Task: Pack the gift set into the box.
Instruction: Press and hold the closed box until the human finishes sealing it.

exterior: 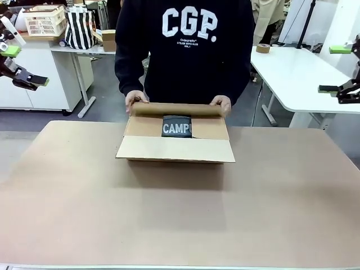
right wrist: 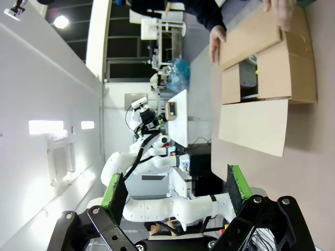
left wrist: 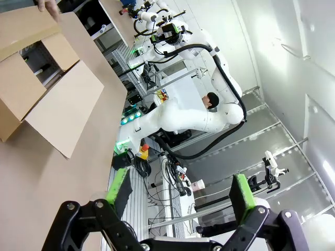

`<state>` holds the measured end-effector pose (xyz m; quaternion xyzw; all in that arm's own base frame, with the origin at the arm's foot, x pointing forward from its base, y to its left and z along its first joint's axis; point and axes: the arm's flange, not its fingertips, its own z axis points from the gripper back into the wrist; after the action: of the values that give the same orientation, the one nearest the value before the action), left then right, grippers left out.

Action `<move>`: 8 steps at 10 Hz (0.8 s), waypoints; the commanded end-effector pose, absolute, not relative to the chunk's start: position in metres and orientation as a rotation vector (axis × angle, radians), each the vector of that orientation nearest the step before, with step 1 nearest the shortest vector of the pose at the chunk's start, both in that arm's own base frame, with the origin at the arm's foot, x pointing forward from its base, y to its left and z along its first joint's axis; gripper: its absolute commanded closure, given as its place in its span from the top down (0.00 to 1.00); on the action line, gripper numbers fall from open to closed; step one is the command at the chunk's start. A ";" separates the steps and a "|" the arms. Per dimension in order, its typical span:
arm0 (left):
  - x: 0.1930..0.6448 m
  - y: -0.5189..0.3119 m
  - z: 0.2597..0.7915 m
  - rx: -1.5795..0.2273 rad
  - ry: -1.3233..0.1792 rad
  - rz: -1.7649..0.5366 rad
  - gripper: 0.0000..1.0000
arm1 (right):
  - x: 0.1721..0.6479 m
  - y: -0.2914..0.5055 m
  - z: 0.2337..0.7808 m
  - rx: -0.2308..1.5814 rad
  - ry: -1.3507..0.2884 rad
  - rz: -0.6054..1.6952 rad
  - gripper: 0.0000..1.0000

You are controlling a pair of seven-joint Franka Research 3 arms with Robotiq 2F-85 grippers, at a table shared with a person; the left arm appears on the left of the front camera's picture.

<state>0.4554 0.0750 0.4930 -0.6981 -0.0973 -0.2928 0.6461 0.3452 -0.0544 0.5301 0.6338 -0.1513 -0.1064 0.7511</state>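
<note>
The box (exterior: 175,140) stands on the far middle of the brown table (exterior: 180,219), with its near flap folded outward. A person's hands (exterior: 135,99) hold the far flap, tipping it over the opening. Inside lies the gift set (exterior: 176,127), a dark item printed "CAMP". My left gripper (exterior: 26,66) hangs open, high at the left edge and far from the box. High at the right edge, my right gripper (exterior: 333,69) is open too. In the left wrist view the open left gripper (left wrist: 179,193) holds nothing, and the box (left wrist: 52,99) lies far off. The right gripper (right wrist: 175,187) is empty, with the box (right wrist: 272,78) beyond it.
Behind the person stand white tables. The left one carries a striped bag (exterior: 79,27) and a small cardboard box (exterior: 108,39), with a basket on a cabinet beside it; the right one has a tape roll (exterior: 262,48). The near half of the brown table is bare.
</note>
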 end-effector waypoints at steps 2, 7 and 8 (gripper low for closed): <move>0.452 0.084 0.493 -1.582 -0.225 -0.690 1.00 | 0.348 -0.053 0.530 1.398 -0.354 -0.211 1.00; 0.452 0.084 0.493 -1.582 -0.225 -0.690 1.00 | 0.348 -0.053 0.530 1.398 -0.354 -0.211 1.00; 0.452 0.084 0.493 -1.582 -0.225 -0.690 1.00 | 0.348 -0.053 0.530 1.398 -0.354 -0.211 1.00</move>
<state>0.4554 0.0750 0.4930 -0.6981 -0.0973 -0.2928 0.6461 0.3452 -0.0544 0.5301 0.6339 -0.1511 -0.1062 0.7510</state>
